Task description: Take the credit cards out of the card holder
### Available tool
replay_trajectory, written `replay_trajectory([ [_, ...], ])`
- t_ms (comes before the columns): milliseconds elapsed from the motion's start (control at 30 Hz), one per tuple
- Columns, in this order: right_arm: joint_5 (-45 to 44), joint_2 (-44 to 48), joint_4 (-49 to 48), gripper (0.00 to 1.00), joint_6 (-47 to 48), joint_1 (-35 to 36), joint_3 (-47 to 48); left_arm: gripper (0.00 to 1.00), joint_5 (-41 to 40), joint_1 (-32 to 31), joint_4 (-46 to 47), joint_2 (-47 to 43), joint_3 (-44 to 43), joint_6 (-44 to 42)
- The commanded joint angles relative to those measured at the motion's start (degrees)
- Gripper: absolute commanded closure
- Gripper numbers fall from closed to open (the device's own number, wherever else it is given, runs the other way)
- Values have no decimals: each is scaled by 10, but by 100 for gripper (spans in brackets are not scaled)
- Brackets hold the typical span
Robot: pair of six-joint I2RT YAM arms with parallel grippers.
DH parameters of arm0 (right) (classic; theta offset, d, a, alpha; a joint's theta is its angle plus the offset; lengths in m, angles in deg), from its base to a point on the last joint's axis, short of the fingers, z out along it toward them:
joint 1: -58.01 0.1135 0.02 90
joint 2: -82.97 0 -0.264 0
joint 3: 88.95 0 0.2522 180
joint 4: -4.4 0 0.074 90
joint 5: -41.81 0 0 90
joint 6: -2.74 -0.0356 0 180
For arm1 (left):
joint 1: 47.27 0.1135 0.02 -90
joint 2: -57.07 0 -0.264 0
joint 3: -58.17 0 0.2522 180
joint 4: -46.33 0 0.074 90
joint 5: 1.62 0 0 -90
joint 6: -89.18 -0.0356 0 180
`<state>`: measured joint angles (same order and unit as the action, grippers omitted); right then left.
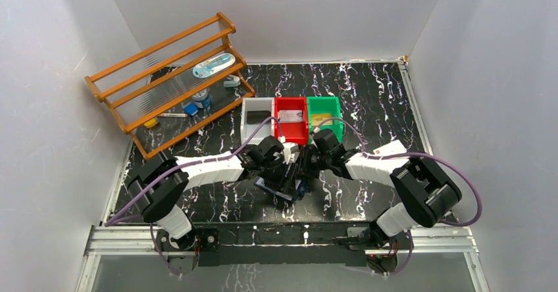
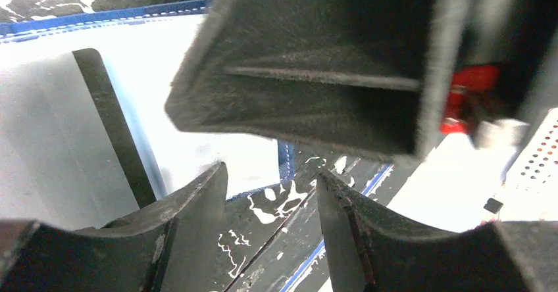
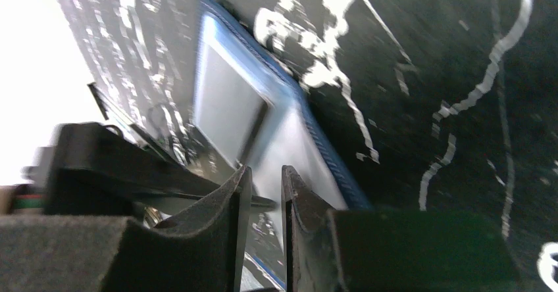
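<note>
On the black marbled table (image 1: pixel 395 108), far left: wooden rack (image 1: pixel 164 75). Mid-table, a row of white bin (image 1: pixel 248 118), red bin (image 1: pixel 279 134) and green bin (image 1: pixel 335 124); only the top view shows these.

Both arms converge just in front of the bins, over the card holder (image 1: pixel 271 188), which the top view mostly hides.

Left wrist view: holder lies open, pale blue inside up (image 2: pixel 131 42). Left gripper (image 2: pixel 270 187) fingers apart, table showing in the gap.

Both wrist views: a silvery-grey card (image 3: pixel 227 108) seated in a holder pocket (image 3: pixel 289 127). Right gripper (image 3: pixel 261 180) fingers nearly together, a narrow slit between; cannot tell whether they pinch anything.
</note>
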<state>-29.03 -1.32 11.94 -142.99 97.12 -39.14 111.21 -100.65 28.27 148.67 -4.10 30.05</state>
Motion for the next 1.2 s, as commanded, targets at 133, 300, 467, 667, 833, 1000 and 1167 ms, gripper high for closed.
replay_trajectory([
  [133, 5, -3, -15, 69, 8, 1, -67, 43, -78, -2, -33, -91, 3, -19],
  [300, -3, -14, -10, 69, 19, 1, -75, 35, -202, -2, -100, -128, -14, -31],
  [467, -11, -11, -3, 69, 25, 2, -73, 29, -269, 5, -131, -107, -30, -52],
  [667, -19, -2, -2, 69, 22, 1, -73, 31, -326, 6, -118, -70, -35, -54],
  [833, -14, -2, -10, 69, 18, 1, -71, 37, -314, 8, -97, -57, -17, -61],
  [1000, -12, -3, -12, 68, 18, 1, -68, 54, -278, 7, -98, -42, 4, -51],
  [1167, -14, -5, -7, 68, 21, 2, -60, 61, -246, 7, -83, -67, 38, -15],
])
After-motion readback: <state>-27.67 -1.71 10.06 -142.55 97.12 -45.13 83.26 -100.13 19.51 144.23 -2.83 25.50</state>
